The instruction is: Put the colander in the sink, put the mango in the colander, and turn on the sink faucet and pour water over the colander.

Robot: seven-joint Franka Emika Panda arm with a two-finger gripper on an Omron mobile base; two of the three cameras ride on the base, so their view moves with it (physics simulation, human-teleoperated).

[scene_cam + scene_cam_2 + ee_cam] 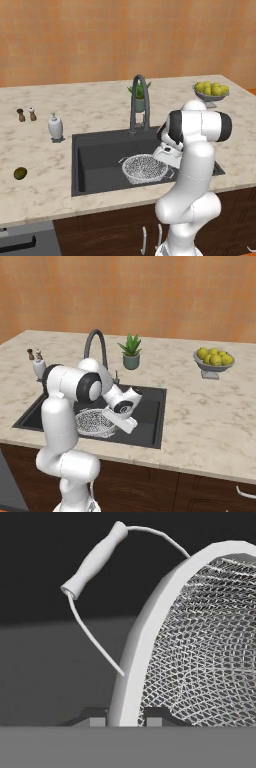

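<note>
The wire-mesh colander [144,167] sits low in the dark sink [95,155], right of its middle and in front of the gooseneck faucet [138,97]. In the hand view my gripper [126,718] is shut on the colander [200,652]. Its white rim runs up between the two fingertips, and a handle on a wire loop [95,559] sticks out beyond it. In the right base view the hand hangs over the colander [92,422] inside the sink [150,406]. The olive-green mango [20,173] lies on the counter far to the left of the sink.
A white soap dispenser [55,127] stands at the sink's back left corner, with two small shakers [26,114] further left. A potted plant [131,351] is behind the faucet [95,343]. A footed bowl of yellow-green fruit [215,360] sits on the counter at the right.
</note>
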